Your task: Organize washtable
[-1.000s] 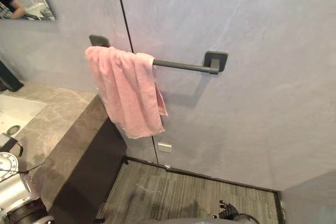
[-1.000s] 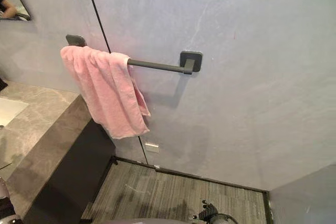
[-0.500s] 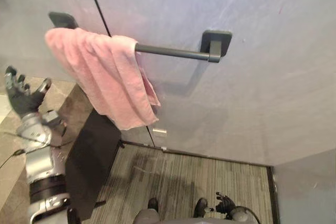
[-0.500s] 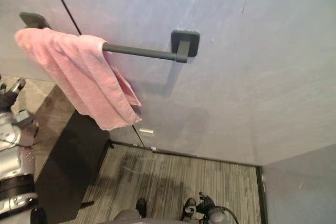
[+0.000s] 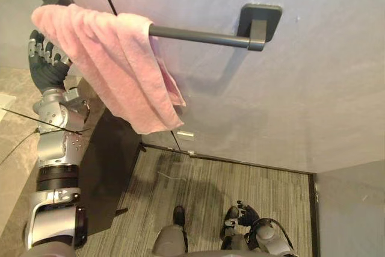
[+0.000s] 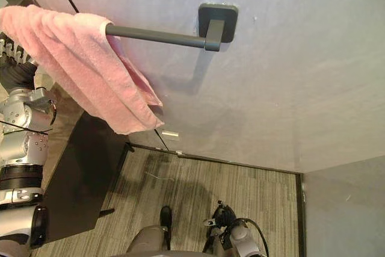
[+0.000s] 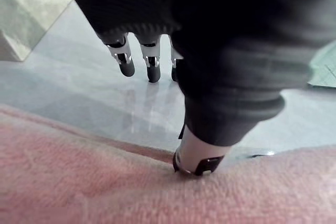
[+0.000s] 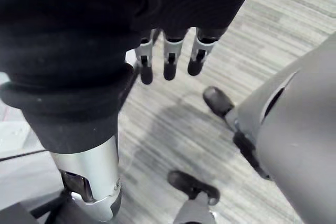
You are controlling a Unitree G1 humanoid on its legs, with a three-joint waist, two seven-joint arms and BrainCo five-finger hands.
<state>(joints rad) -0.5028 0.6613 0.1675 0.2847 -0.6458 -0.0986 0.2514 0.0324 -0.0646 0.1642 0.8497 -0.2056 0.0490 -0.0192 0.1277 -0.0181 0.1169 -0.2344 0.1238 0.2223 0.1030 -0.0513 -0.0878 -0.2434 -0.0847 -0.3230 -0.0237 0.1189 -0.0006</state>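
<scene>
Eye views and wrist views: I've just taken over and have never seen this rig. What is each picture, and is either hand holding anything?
This is a two-legged humanoid robot with two arms and fingered hands. The two eye views come from a stereo camera on its head, looking down: they show the same scene, slightly shifted. Each wrist view looks along that arm's own hand from close up.

A pink towel hangs over a dark bar on the grey wall, by the end of a marble counter. The left hand is up beside the towel's left part, fingers straight. In its wrist view the thumb tip sits at the towel, not curled round it. The right hand hangs low over the striped floor, fingers relaxed. Neither hand holds anything.
</scene>
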